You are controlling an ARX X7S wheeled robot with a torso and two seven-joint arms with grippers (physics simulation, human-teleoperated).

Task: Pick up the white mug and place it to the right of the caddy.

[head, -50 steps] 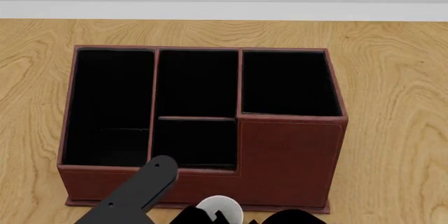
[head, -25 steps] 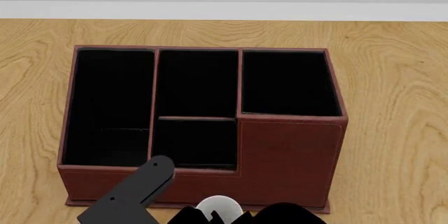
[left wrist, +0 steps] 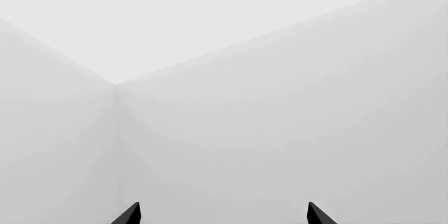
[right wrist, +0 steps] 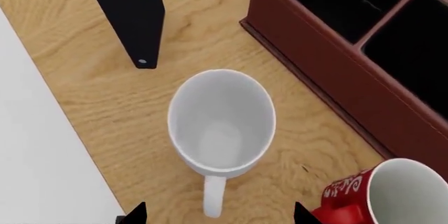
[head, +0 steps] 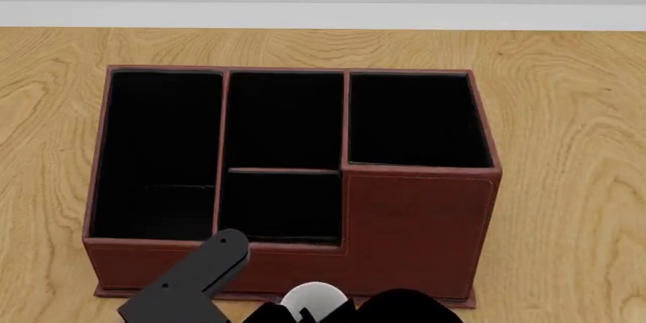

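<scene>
The mug (right wrist: 221,120) is seen only in the R wrist view; in the head view it is out of sight. The mug is plain glossy white w/ a tapered body & looped handle, upright, mouth up, resting on the wood-grain table (right wrist: 91,93). Its handle is turned toward the right gripper (right wrist: 213,214), whose two dark tips are spread apart w/ nothing between them, not touching the mug.

The black box (right wrist: 133,14) is shown by the R wrist view only; the red mug's white mouth is caught in the head view too. The red mug, w/ white swirls & white inside, is set just beside the white one, close to the caddy's front wall (right wrist: 329,77). The slim black box is stood on edge near the mug, apart from it, a pale edge along its top.

In the head view the caddy is seen as reddish-brown, leather-look, stitched, w/ four black-lined compartments & one taller corner section. A dark arm link (head: 192,277) is laid across its near front.

In the L wrist view only blank pale walls are shown; the left gripper (left wrist: 222,214) tips are held apart, empty.
</scene>
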